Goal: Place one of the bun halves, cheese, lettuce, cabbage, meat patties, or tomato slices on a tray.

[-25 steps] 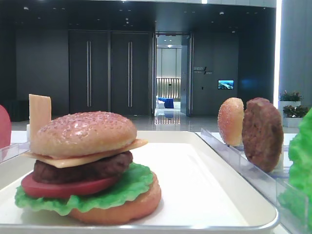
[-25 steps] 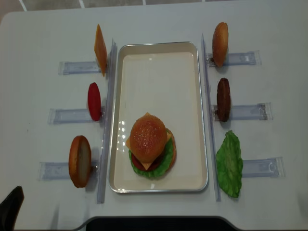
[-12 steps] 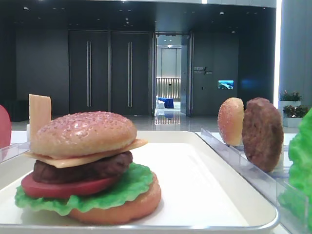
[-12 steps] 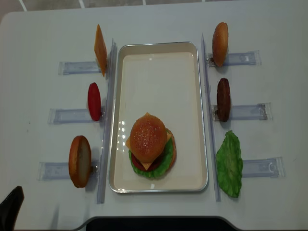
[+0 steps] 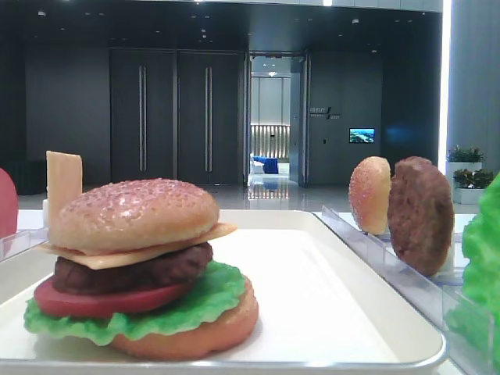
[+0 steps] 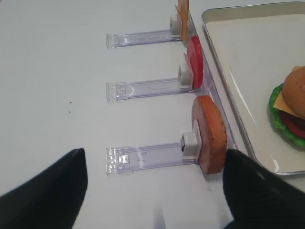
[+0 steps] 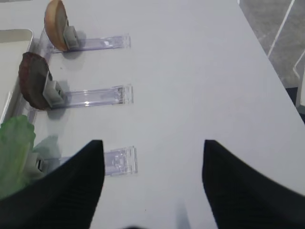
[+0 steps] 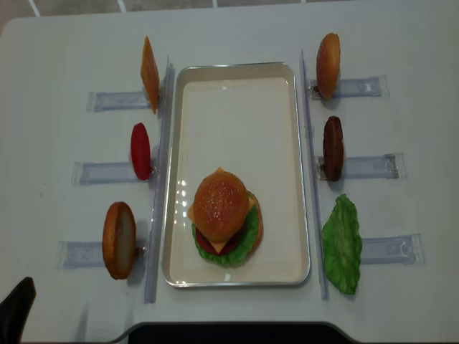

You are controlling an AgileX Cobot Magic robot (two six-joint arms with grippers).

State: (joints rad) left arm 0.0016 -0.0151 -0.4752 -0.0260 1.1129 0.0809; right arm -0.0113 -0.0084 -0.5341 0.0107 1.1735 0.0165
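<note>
White tabletop (image 8: 237, 29) w/ the tray (image 8: 237, 68) in the middle and clear slotted racks either side; dark lobby w/ doors behind in the high view.

Left to right: left hand (image 6: 155, 191) hovers at the near-left corner, fingers spread wide, nothing btwn them. Just ahead of it, the left racks (image 8: 97, 172) hold upright spares – flat bun half (image 8: 119, 239) nearest, tomato slice (image 8: 140, 151) mid, cheese slice (image 8: 149, 74) far.

On the tray, near end: finished stack. Speckled top bun (image 8: 221, 203) caps it, sitting on cheese, patty, tomato, lettuce and bottom bun. Far half of tray is bare.

Right racks (image 8: 369, 166): small pale bun half (image 8: 328, 65) far, meat patty (image 8: 333, 147) mid, lettuce leaf (image 8: 342, 244) near. Right hand (image 7: 152, 181) hangs over bare tabletop right of these, fingers part open, empty.

Judgement: placing step looks done – top bun is down and both hands are off it. If another item is wanted, next move calls for reaching to a rack piece, closing across its thin edge and lifting straight up out of the slot before carrying to the tray.
</note>
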